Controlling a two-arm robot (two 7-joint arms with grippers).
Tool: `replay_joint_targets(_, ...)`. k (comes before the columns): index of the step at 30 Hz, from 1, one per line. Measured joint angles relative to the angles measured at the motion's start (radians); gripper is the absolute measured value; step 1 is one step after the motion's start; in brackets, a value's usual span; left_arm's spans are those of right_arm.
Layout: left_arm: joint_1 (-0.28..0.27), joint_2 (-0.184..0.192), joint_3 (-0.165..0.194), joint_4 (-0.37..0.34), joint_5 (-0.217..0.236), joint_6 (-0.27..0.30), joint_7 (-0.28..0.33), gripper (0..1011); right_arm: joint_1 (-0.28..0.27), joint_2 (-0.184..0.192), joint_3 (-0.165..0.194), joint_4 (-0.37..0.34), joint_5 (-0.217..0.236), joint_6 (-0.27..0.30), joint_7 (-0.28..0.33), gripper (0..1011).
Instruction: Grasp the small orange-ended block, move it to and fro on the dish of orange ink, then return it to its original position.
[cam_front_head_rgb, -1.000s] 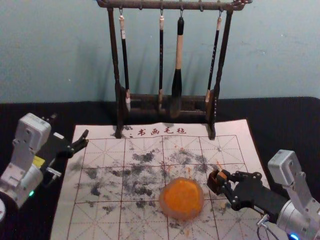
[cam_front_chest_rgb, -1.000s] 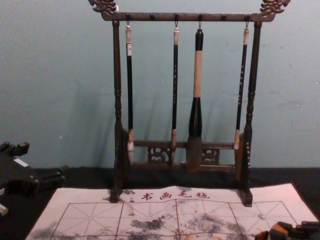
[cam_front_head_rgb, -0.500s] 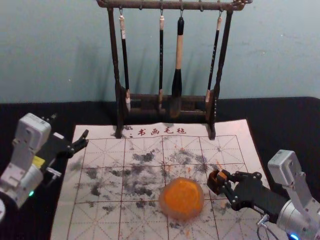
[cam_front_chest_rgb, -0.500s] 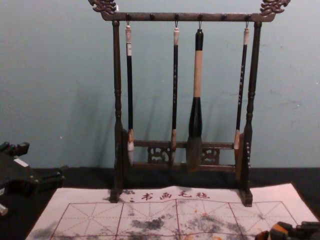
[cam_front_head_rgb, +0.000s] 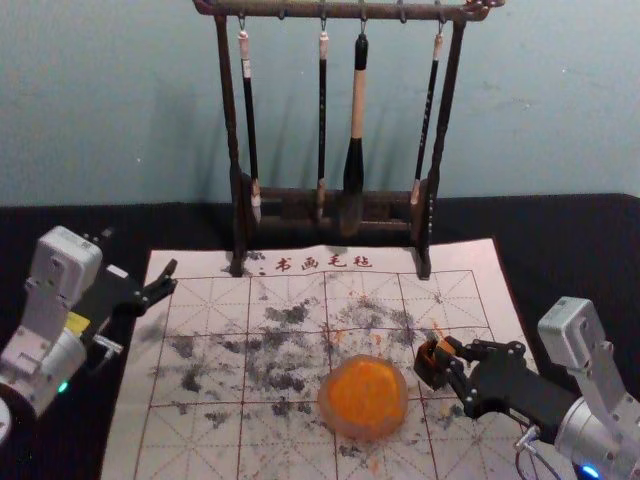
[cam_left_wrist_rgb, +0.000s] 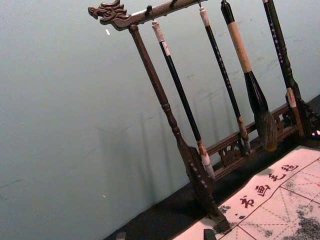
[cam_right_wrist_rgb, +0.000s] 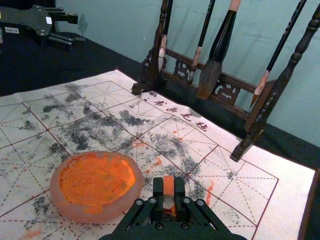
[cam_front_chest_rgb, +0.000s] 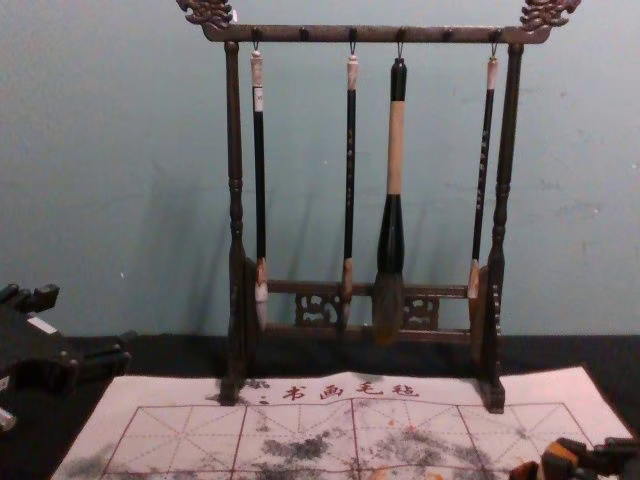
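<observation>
My right claw has the block clamped just to the right of the dish; I can't tell whether the block touches the ink-blotched mat. Where the head view gives me a smooth orange disc, the right wrist view brings up rough, smeared ink and a pale band below the block's orange end. My left claw sits parked, spread, near the mat's far left corner.
</observation>
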Motion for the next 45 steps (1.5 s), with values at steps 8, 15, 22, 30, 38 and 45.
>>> replay_joint_targets(8,0.0,0.0,0.0,0.0,0.0,0.0,0.0,1001,-0.006,-0.016,0.024,-0.007,-0.003,0.009,0.021,86)
replay_joint_targets(15,0.0,0.0,0.0,0.0,0.0,0.0,0.0,1001,-0.016,-0.018,0.045,-0.029,0.0,0.018,0.032,86)
replay_joint_targets(22,0.0,0.0,0.0,0.0,0.0,0.0,0.0,1001,-0.022,-0.016,0.063,-0.063,0.006,0.016,0.04,87)
replay_joint_targets(30,0.0,0.0,0.0,0.0,0.0,0.0,0.0,1001,-0.012,-0.016,0.074,-0.101,0.02,0.009,0.056,87)
replay_joint_targets(38,0.0,0.0,0.0,0.0,0.0,0.0,0.0,1001,0.022,-0.019,0.043,-0.108,0.028,0.032,0.086,87)
replay_joint_targets(45,0.0,0.0,0.0,0.0,0.0,0.0,0.0,1001,0.042,-0.007,-0.002,-0.112,0.018,0.051,0.111,87)
